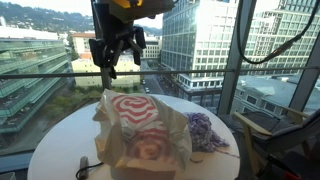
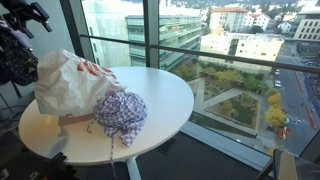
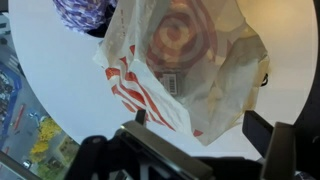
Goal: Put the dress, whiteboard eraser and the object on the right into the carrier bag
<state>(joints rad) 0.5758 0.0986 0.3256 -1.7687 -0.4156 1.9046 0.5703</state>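
One of the three things lies plainly outside the carrier bag [image 1: 145,135]. It is the dress [image 1: 205,130], a purple patterned heap on the round white counter [image 1: 60,140], and in both exterior views it rests against the bag's side. I cannot make out the whiteboard eraser or the black bowl; they may be hidden in the bag's folds. A small dark thing [image 1: 85,165] sits near the counter's rim, on the opposite side of the bag from the dress, and is too small to name. My claw [image 1: 115,60] hangs released and empty, fingers spread, high above the bag and well clear of everything.

I judge the dress to be the step in hand. To do it well, I should move sideways first until I am squarely over the crown of the heap, then come straight down. That way I do not brush the bag and push it off its spot.

Thin cloth slips, so I should sink the fingers deep enough to gather a thick bunch rather than a single fold. I should clench away from the bag, because pinching plastic along with the cloth would drag both.

The lift must be tall, since loose cloth will trail and needs to clear the crumpled top of the bag. I cannot tell from here where the mouth gapes, so I should check through the wrist view before I lower and let go.
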